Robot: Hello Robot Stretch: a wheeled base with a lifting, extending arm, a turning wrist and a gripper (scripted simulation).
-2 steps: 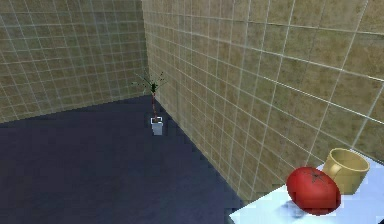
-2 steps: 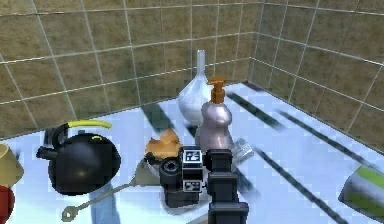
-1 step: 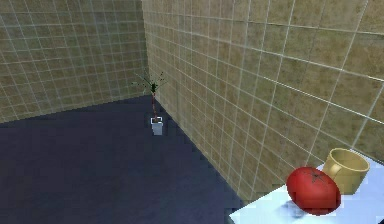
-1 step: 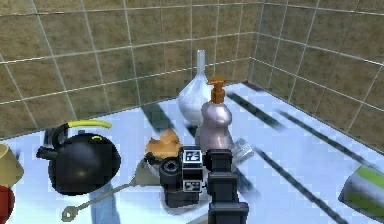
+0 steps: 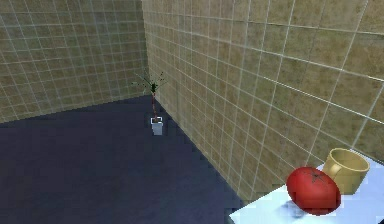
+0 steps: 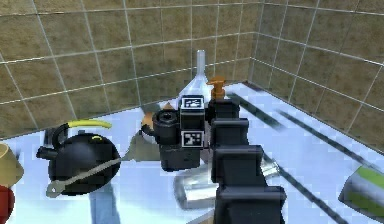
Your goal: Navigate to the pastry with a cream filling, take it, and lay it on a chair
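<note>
Which of the shapes on the worktop was the pastry could not be told; none was made out by its shape and colour. In the arm side view the claw was seen at the far end of the arm, just left of two white marker squares, over the glossy pale worktop. Things lay around and behind it, so it could not be told whether anything was grasped.

Left of the claw a dark round object with a yellow band was seen lying on the worktop. Behind the markers a clear cone-shaped bottle was seen upright, with a small orange-topped thing just beside it. A silvery cylinder was seen lying beside the arm, near the bottom edge, and a greenish cylinder at the lower right edge. The worktop was bounded by a tan tiled wall.

In the forward view a red round fruit and a yellow cup were seen close together on the worktop's corner at the lower right. A small potted plant was seen on the dark floor in the far corner, well apart from the worktop.
</note>
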